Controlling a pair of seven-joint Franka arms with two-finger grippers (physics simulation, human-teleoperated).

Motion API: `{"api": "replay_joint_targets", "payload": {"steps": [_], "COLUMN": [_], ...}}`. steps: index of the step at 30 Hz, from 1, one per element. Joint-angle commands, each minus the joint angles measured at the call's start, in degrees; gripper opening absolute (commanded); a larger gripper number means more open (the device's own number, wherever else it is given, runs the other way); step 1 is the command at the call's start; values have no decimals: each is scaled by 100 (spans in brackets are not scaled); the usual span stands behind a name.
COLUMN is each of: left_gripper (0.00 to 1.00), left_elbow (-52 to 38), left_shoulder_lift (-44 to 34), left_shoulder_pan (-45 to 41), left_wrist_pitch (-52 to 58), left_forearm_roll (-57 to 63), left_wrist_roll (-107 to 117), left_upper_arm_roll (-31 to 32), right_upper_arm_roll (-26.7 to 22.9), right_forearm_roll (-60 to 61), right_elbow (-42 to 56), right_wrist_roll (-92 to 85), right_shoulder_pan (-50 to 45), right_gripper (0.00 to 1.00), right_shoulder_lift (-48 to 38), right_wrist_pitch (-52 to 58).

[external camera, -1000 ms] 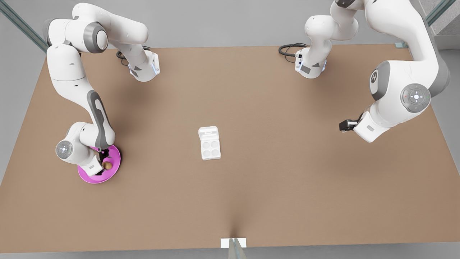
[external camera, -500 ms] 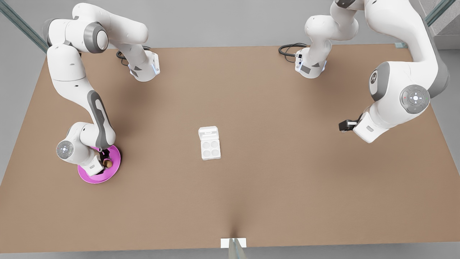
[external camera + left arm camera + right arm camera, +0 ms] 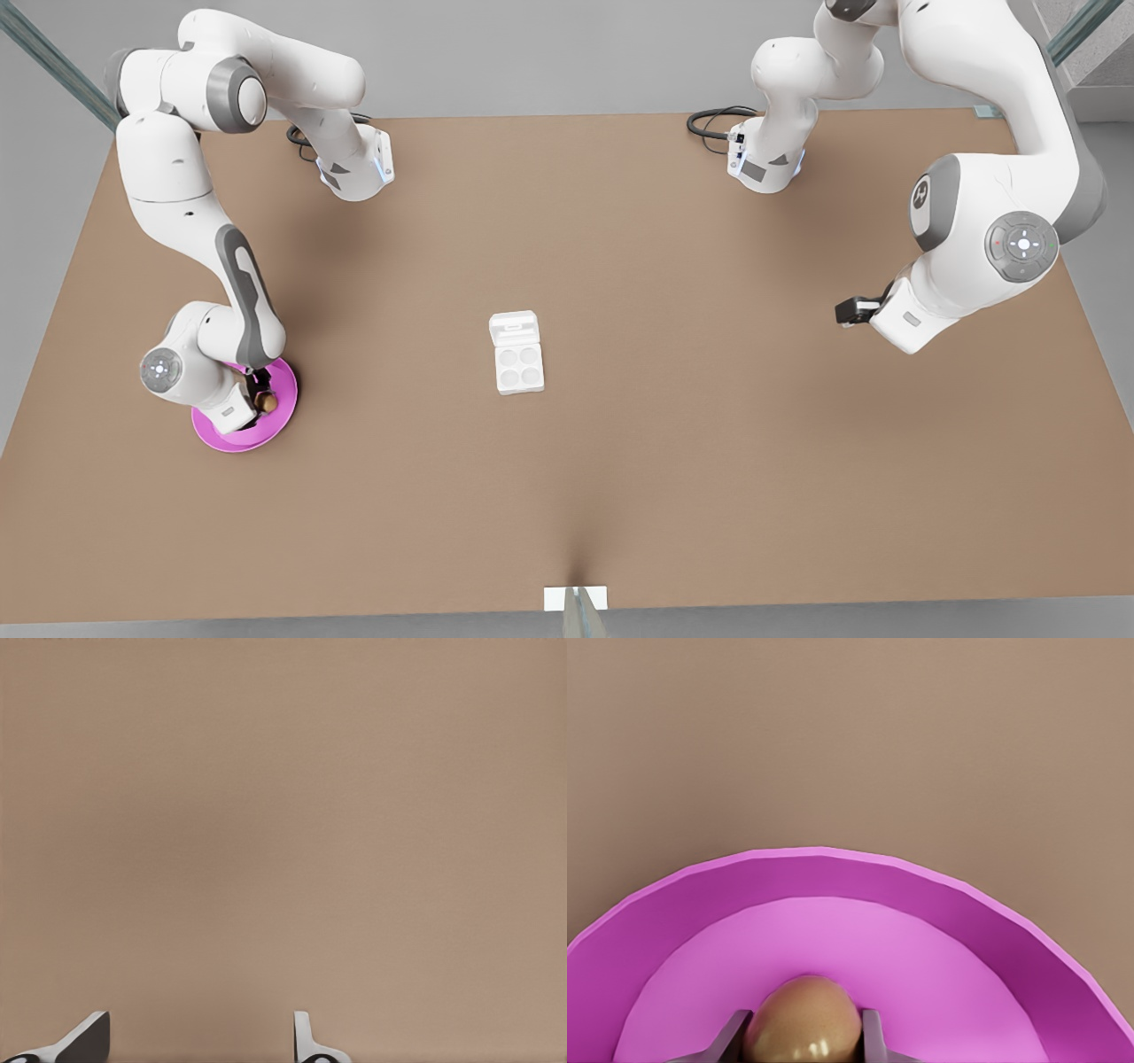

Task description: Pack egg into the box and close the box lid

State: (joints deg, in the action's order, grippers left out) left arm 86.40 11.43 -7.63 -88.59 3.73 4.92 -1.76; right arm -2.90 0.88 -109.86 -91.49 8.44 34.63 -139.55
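Egg (image 3: 803, 1020): tan-brown, seated between the two fingers (image 3: 735, 1035) of the right gripper (image 3: 260, 396), one finger pressed against each side. Right gripper closed onto the egg, fingers spread only to the egg's width. Whether lifted clear of the pink plate (image 3: 859, 895) or resting on it: cannot tell. Plate directly beneath the right gripper, its raised rim curving around ahead of the fingertips.

Box (image 3: 517, 353): white carton well apart from the right gripper, toward the counter's middle. All four cups (image 3: 520, 368) vacant. Box lid (image 3: 514, 327) laid open flat, hinged along the tray edge facing the arm bases, with a small raised tab on it.

Left gripper (image 3: 848, 308): at the front view's right, well apart from the box, held above bare counter (image 3: 283, 815). Fingers spread wide, nothing between them. Left arm waiting.

Counter: plain brown surface carrying plate and box. Black cables (image 3: 713, 121) near the far arm bases.
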Motion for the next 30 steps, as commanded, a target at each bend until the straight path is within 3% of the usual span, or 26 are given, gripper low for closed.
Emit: {"api": "replay_joint_targets", "payload": {"steps": [1,6,9,13,20,30], "left_gripper": [100,100,100,100,100,100], "left_elbow": [0,0,0,0,0,0], "left_shoulder_lift": [0,0,8,8,0,17], "left_shoulder_pan": [-1,-2,-1,-1,-10,-1], "left_wrist_pitch": [0,0,0,0,26,0], "left_forearm_roll": [5,14,14,14,23,23], "left_wrist_roll": [0,0,0,0,9,0], "left_upper_arm_roll": [0,0,0,0,0,0], "right_upper_arm_roll": [0,0,35,35,53,220], "right_forearm_roll": [0,0,325,940,1477,1723], "right_elbow": [0,53,553,1089,1441,1766], "right_wrist_roll": [0,9,52,896,1511,1591], "right_shoulder_pan": [0,9,-254,-1828,-3805,-4148], "right_gripper": [56,56,57,57,57,57], "right_shoulder_lift": [0,-52,-158,-123,-9,369], "right_wrist_pitch": [-2,60,780,1325,1352,1343]}}
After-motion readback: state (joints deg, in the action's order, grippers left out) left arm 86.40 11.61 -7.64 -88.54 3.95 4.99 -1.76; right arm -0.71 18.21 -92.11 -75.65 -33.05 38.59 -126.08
